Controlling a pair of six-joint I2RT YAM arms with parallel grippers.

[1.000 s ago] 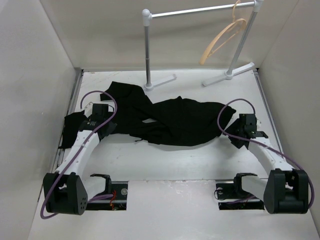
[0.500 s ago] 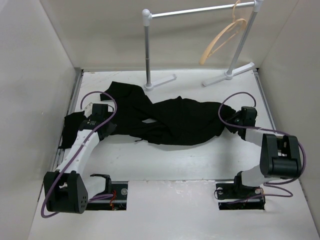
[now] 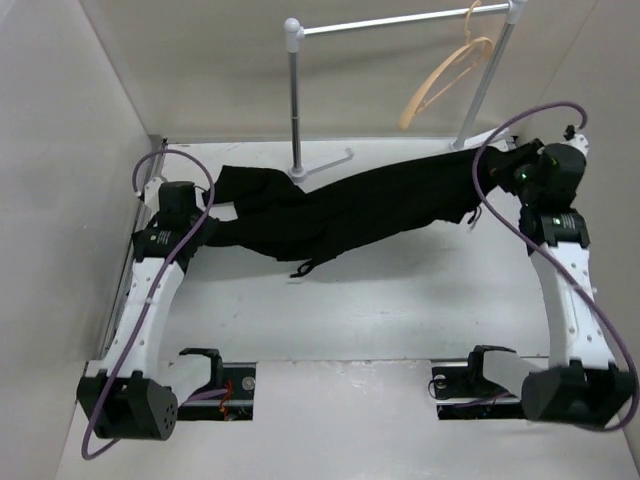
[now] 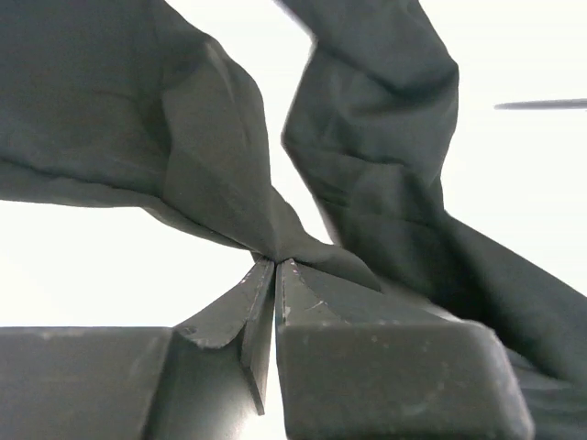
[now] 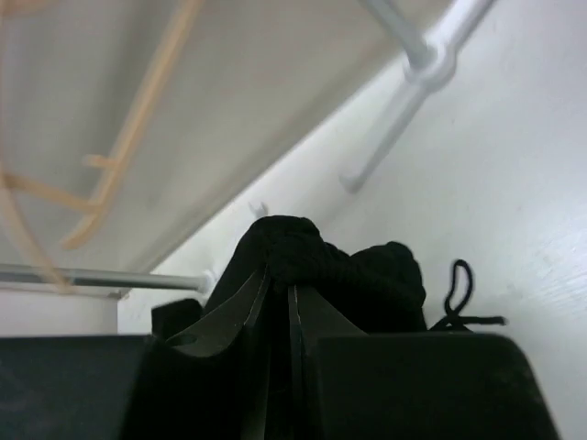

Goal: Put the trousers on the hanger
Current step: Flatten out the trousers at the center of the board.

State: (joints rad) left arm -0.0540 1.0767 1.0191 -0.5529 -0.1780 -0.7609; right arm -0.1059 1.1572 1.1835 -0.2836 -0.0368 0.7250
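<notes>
Both arms have swung up and back! The left gripper (image 3: 205, 216) is pinched tight on one end of the large black fabric trousers (image 3: 350, 205), now stretched across the table beneath the thin tan wooden hanger (image 3: 445, 78). The right gripper (image 3: 492, 168) is clamped on the other end.

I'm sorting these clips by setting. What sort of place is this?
Probably a lab test cell, not a home: plain walls box in a white table, with a small rack holding one hanger.
</notes>
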